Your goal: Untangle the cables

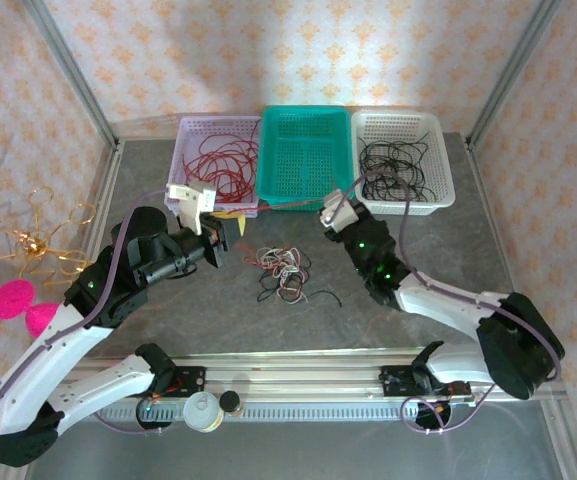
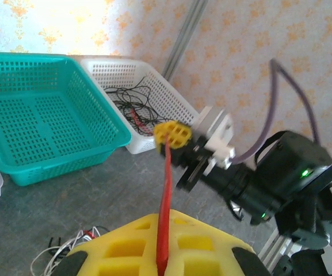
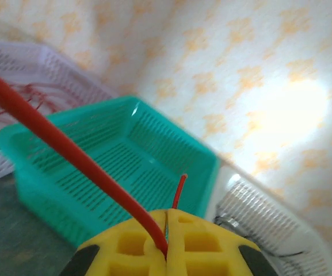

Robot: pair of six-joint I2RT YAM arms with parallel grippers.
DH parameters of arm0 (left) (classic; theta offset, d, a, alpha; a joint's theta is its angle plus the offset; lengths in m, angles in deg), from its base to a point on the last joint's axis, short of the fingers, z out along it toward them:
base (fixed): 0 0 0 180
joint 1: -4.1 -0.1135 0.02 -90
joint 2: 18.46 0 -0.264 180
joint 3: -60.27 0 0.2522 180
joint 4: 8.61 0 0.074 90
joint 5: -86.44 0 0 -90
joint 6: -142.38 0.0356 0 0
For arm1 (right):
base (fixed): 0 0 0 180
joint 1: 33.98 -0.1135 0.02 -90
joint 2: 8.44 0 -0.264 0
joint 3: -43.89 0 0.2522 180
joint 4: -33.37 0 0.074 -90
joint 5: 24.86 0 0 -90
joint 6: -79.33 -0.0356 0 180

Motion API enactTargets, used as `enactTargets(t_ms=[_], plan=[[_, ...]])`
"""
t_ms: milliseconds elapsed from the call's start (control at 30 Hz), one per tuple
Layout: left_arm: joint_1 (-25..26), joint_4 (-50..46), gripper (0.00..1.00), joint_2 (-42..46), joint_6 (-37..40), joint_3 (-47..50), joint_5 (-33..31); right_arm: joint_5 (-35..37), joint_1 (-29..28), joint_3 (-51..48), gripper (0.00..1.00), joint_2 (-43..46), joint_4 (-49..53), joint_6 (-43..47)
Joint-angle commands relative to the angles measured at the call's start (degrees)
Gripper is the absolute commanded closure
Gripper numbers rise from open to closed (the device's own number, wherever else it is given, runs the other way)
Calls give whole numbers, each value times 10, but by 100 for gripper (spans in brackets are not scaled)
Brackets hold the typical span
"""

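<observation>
A small clump of red, cream-white and black cables lies on the grey table between the two arms. One red cable runs taut from my left gripper to my right gripper. Both pairs of yellow fingers are shut on it. In the right wrist view the same red cable leaves my right gripper up to the left, and a short red end pokes out above the fingertips. Seen from above, the left gripper and right gripper hover above the table, just in front of the baskets.
Three baskets line the back: a lilac-white basket with red cables, a teal basket, and a white basket with black cables. A gold wire ornament and pink shapes lie off the table's left. A metal rail runs along the near edge.
</observation>
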Motion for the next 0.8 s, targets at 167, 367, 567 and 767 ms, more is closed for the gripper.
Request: enactTargets(t_ms=[167, 367, 567, 767], plan=[[2, -30, 100, 2, 26, -62, -11, 87, 42, 36, 94, -37, -73, 173], [2, -59, 100, 1, 30, -73, -13, 77, 86, 70, 92, -70, -125, 235], [2, -84, 100, 3, 29, -88, -33, 62, 112, 69, 96, -84, -152, 262], [2, -103, 100, -1, 13, -90, -50, 61, 131, 21, 98, -104, -187, 222]])
